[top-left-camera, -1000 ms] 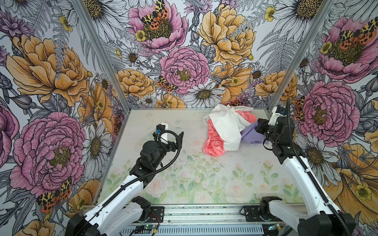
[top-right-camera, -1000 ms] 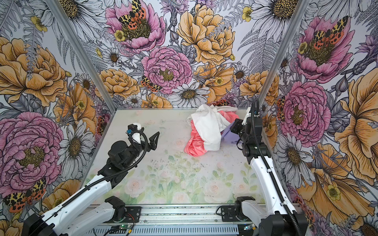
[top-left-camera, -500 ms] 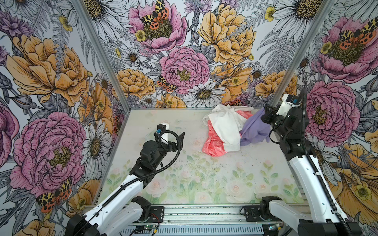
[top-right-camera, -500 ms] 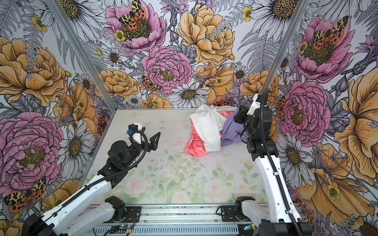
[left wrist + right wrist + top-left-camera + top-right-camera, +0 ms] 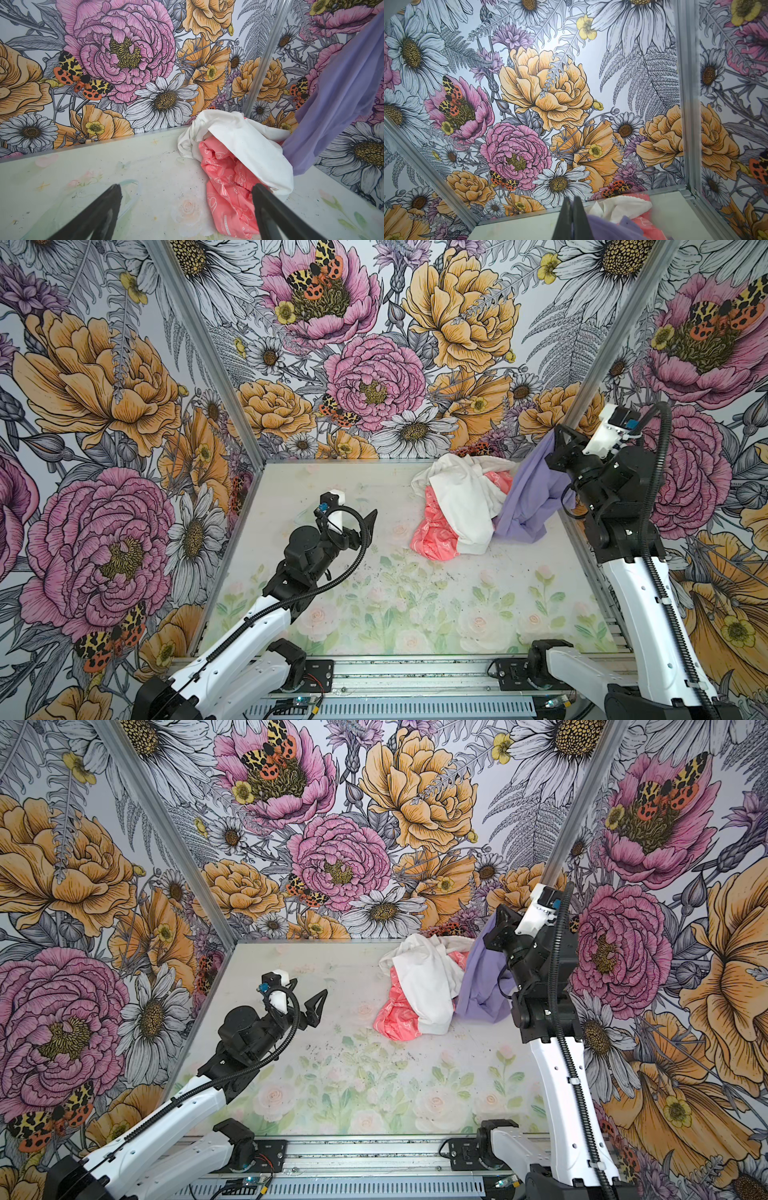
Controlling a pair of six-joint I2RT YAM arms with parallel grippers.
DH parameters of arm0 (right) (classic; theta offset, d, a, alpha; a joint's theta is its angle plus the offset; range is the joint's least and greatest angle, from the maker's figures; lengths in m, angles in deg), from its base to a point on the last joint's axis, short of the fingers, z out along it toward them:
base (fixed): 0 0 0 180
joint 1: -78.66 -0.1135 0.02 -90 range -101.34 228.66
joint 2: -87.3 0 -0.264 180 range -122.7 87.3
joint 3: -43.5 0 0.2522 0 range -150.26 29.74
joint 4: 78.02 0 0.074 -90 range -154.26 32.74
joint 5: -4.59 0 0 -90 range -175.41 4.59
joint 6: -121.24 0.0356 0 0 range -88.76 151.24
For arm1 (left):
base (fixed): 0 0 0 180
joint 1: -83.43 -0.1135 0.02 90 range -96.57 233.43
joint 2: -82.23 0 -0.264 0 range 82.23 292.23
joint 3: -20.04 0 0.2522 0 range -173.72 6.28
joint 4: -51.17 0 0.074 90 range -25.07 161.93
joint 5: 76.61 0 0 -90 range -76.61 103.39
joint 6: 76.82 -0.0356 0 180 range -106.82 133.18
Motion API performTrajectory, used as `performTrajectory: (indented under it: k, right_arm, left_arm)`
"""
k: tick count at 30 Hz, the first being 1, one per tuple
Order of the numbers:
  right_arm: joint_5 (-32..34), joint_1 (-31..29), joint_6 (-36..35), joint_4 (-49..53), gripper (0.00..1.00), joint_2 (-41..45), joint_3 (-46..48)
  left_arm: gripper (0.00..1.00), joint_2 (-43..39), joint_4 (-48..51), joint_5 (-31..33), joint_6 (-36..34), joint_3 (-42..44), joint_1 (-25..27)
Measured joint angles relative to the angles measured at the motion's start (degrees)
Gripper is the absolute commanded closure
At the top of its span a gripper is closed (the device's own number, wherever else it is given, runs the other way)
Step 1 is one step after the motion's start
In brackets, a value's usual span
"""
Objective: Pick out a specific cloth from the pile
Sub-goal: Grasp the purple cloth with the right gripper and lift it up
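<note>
Black fingers of the left pincer (image 5: pixel 186 188) stand spread wide above the bare worktop (image 5: pixel 374 605), holding nothing. Beyond it the pile (image 5: pixel 469 526) lies with the white shirt (image 5: pixel 457 489) draped over the coral-pink cloth (image 5: pixel 434 533). Farthest back, the right pincer (image 5: pixel 559 434), clenched on the lavender cloth (image 5: pixel 528 497), has risen since a moment ago. The cloth's hem trails on the worktop, and its edge beside the shirt is hidden.

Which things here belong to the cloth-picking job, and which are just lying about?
In the job: lavender cloth, gripped and lifted by the right end effector.
Lying about: white shirt; coral-pink patterned cloth; left end effector, open and empty.
</note>
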Motion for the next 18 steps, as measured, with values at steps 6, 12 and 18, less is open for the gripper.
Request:
performTrajectory:
  k: [6,12,18]
  right_arm:
    - [-2.0,-2.7,-0.4,-0.7,1.0,-3.4,-6.0]
    - [-5.0,-7.8,-1.5,-1.4,1.0,-8.7,-12.7]
    - [-9.2,-15.2,-2.5,-2.2,1.0,-13.9,-16.6]
  left_arm:
    - [0.01,-0.2,0.0,-1.4,0.0,0.0,0.0]
    - [0.01,-0.5,0.0,-4.1,0.0,-0.1,0.0]
    - [0.01,-0.5,-0.6,-8.1,0.9,-1.6,0.8]
